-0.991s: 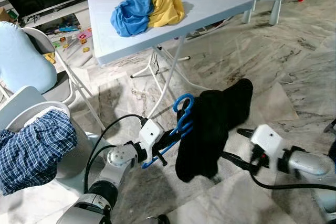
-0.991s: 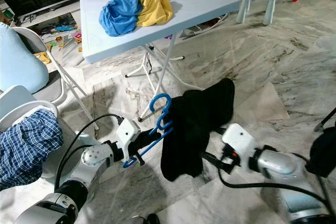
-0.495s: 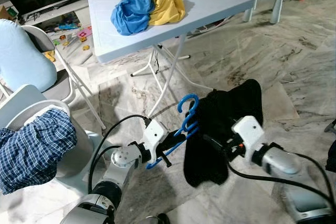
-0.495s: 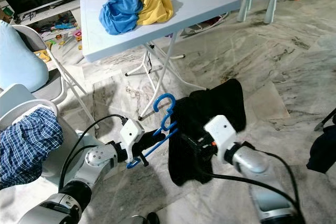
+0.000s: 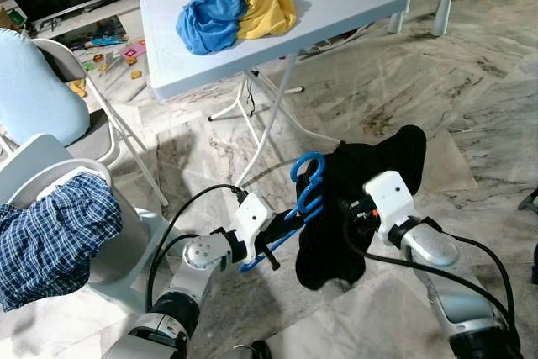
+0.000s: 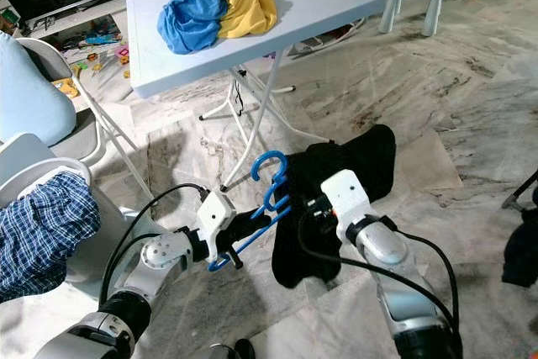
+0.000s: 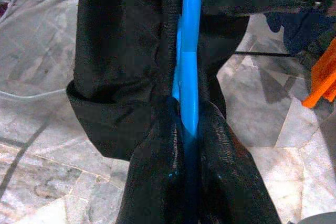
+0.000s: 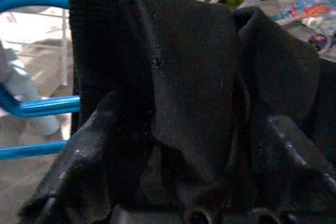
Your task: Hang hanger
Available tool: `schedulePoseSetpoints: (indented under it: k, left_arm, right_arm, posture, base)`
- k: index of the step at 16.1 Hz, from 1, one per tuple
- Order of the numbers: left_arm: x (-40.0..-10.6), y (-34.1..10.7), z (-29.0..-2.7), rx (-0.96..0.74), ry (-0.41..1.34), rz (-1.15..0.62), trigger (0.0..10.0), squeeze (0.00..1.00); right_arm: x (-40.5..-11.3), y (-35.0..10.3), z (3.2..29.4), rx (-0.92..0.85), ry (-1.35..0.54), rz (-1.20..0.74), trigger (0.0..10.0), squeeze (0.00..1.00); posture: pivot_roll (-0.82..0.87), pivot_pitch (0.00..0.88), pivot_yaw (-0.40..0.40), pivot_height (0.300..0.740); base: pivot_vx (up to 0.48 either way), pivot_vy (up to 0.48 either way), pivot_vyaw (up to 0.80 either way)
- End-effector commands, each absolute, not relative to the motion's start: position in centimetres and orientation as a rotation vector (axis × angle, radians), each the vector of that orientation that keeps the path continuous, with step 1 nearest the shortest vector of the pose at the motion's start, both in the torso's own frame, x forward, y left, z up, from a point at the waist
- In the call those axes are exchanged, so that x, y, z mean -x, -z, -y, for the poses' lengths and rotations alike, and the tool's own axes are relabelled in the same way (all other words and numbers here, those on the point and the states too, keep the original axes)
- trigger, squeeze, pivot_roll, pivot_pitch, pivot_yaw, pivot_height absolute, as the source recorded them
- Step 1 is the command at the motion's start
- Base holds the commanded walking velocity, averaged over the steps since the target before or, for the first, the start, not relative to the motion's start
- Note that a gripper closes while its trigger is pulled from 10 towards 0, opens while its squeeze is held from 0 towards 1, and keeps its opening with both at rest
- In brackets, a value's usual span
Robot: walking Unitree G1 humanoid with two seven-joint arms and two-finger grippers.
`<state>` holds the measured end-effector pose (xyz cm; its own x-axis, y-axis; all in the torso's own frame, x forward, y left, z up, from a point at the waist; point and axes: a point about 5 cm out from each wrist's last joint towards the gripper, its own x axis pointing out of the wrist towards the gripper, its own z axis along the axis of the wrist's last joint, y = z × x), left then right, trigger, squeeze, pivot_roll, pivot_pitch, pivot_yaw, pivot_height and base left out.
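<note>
At frame centre the blue hanger (image 5: 304, 195) is clamped in the left hand (image 5: 282, 233), hook uppermost, while the black cloth (image 5: 349, 208) draped on it is between the right hand's open fingers.

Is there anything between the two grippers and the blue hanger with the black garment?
Nothing visible stands between them. The left gripper is shut on the blue hanger, and the right gripper is pressed into the black garment draped over it. No rail or hook to hang it on is in sight.
</note>
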<state>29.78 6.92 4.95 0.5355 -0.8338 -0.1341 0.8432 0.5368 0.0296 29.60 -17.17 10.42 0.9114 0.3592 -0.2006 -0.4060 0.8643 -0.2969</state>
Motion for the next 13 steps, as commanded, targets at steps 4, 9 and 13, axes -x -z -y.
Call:
schedulePoseSetpoints:
  k: [4,9,13]
  left_arm:
    - [-29.8,-5.5,-7.0,-0.117,1.017,-0.065,0.0,0.00]
    - [-29.8,-5.5,-7.0,-0.130,1.023,-0.063,0.0,0.00]
    - [-29.8,-5.5,-7.0,-0.141,1.022,-0.063,0.0,0.00]
  right_arm:
    - [-29.9,-10.6,17.3,0.318,-0.382,-0.125,0.0,0.00]
    - [-29.6,-10.7,18.4,0.200,-0.375,-0.132,0.0,0.00]
    - [-29.6,-11.0,18.3,0.093,-0.381,-0.128,0.0,0.00]
  posture:
    - [-0.17,0.092,0.163,0.740]
    - [-0.17,0.091,0.165,0.740]
    - [-0.17,0.086,0.163,0.740]
  base:
    - [0.000,0.000,0.00]
    - [0.000,0.000,0.00]
    - [0.000,0.000,0.00]
